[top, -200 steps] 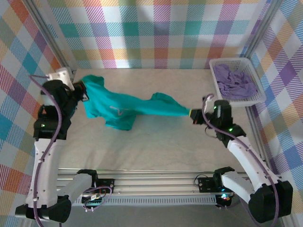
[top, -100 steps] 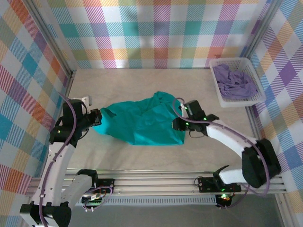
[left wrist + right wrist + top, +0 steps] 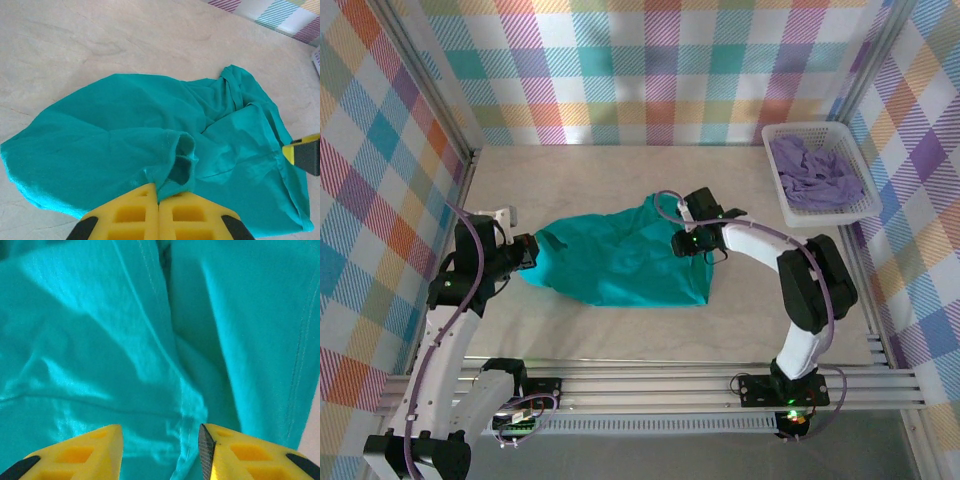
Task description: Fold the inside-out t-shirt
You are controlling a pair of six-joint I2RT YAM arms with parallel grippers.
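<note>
Top view: inside-out t-shirt [image 3: 620, 265] lies bunched mid-counter [image 3: 620, 335], a rumpled teal heap rather than spread flat, so I'd judge folding proper hasn't started. Left end effector [image 3: 527, 250] sits at the shirt's left tip, well above the counter; right end effector [image 3: 692, 245] is over the shirt's right part, near its upper edge. Having one on each end looks like a setup for stretching the cloth out. White basket [image 3: 785, 212] with a lavender garment [image 3: 815, 175] sits at the far right, well apart and not involved. I can't read either jaw state from up here, since the arm bodies cover the tips. Left wrist view: pads are pressed together and pinching a gathered fold of the shirt, likely a sleeve opening or hem, though I can't say which. The cloth fans away from the pinch. A yellow finger of the right end effector pokes in at the right edge, touching or just above the fabric. I can't spot a tag or print here. Right wrist view: jaws are spread with nothing between the fingertips [image 3: 112, 437], just teal cloth right beneath and a stitched seam running down toward the gap. A sliver of counter shows at the right edge. It's too close in to tell which part of the shirt this is, or whether the tips touch the cloth.
</note>
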